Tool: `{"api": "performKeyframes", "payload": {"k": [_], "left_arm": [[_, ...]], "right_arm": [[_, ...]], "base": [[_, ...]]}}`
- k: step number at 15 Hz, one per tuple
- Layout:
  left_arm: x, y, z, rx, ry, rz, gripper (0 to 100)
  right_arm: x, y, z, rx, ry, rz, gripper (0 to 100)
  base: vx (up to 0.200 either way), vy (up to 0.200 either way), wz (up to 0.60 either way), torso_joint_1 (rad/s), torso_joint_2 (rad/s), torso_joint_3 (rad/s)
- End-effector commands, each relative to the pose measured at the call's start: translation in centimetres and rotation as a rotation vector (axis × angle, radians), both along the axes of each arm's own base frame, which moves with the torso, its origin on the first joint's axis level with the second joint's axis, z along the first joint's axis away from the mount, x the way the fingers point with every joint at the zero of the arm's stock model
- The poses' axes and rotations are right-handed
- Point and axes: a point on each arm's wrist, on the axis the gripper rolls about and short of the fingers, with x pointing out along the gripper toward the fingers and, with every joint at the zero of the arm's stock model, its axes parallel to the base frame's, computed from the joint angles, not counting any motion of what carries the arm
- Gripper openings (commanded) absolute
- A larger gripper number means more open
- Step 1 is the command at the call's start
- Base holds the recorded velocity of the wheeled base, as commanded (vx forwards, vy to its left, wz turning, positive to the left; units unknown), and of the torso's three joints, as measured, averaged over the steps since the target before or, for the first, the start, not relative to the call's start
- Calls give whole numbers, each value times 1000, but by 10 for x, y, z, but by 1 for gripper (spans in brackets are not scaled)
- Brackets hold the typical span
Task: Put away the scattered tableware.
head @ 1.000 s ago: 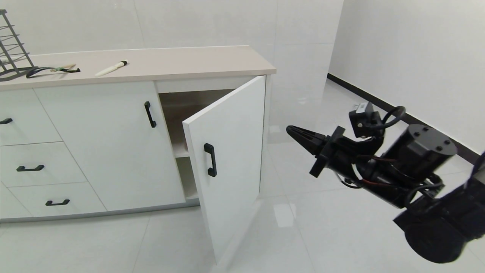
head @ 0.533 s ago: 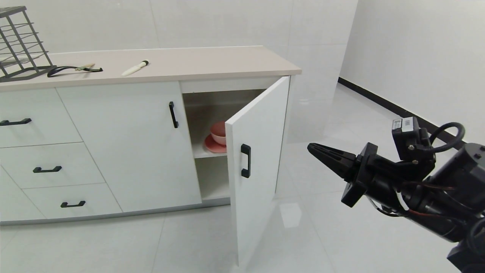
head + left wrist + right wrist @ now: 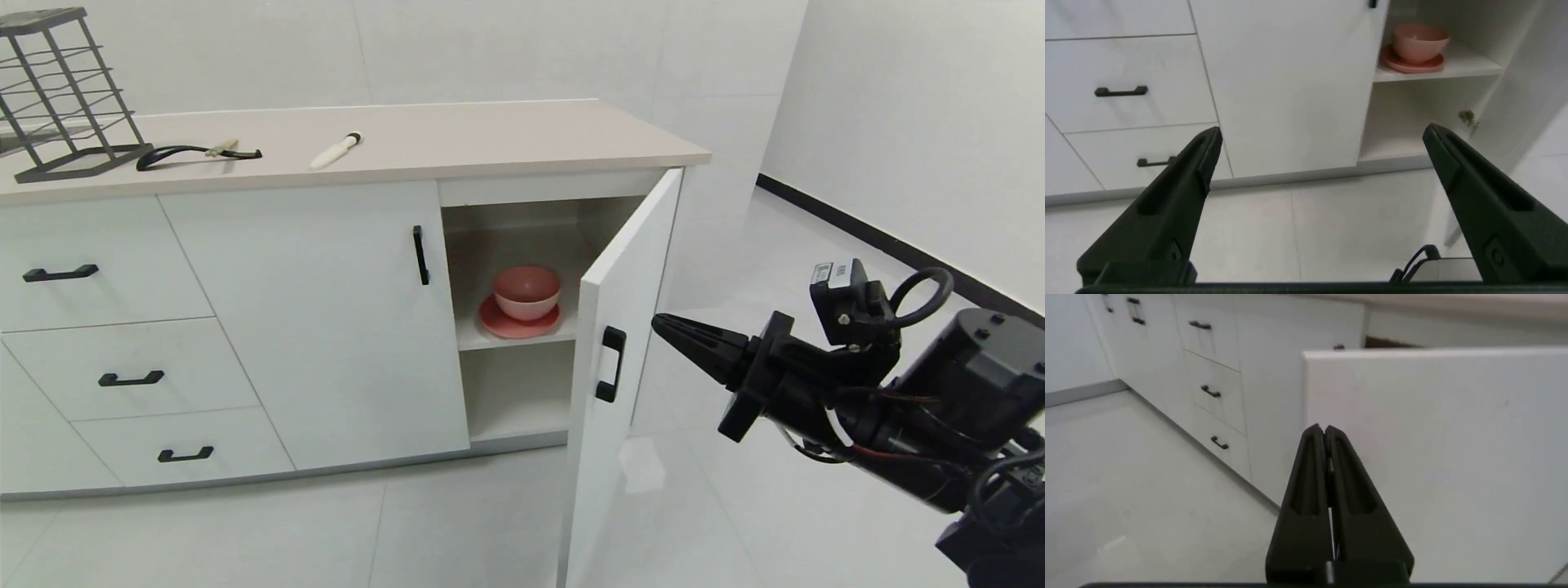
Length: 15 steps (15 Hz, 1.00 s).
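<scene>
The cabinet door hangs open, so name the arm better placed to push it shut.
Right. Its shut claw points at the white cabinet door's outer face, near the black handle. The left arm's open claw faces the closed white panel instead.

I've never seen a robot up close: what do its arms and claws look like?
All matte black. The right gripper has two long tapered fingers; behind it a boxy camera with a white label, looped black cables, a red wire and a cylindrical joint. The left gripper has similar black fingers.

White cabinet (image 3: 310,327), one door (image 3: 637,269) open, three drawers (image 3: 98,327), wire rack (image 3: 72,94) on countertop (image 3: 506,135)
</scene>
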Motion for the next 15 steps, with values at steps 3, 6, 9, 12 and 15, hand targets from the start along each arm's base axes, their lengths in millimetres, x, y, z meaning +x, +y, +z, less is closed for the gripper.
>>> {"api": "performKeyframes", "payload": {"k": [3, 6, 9, 12, 15], "left_arm": [[0, 0, 0, 1, -1, 0, 100], [0, 0, 0, -1, -1, 0, 100], [0, 0, 0, -1, -1, 0, 100], [0, 0, 0, -4, -1, 2, 100], [0, 0, 0, -6, -1, 2, 100]], "right_arm": [[6, 4, -11, -19, 31, 3, 0], [9, 6, -13, -19, 33, 2, 0], [20, 12, -11, -8, 15, -7, 0], [29, 16, -15, -8, 15, -9, 0], [39, 21, -14, 4, -5, -14, 0]], "base": [[0, 0, 0, 0, 0, 0], [0, 0, 0, 0, 0, 0], [0, 0, 0, 0, 0, 0], [0, 0, 0, 0, 0, 0], [0, 0, 0, 0, 0, 0]]}}
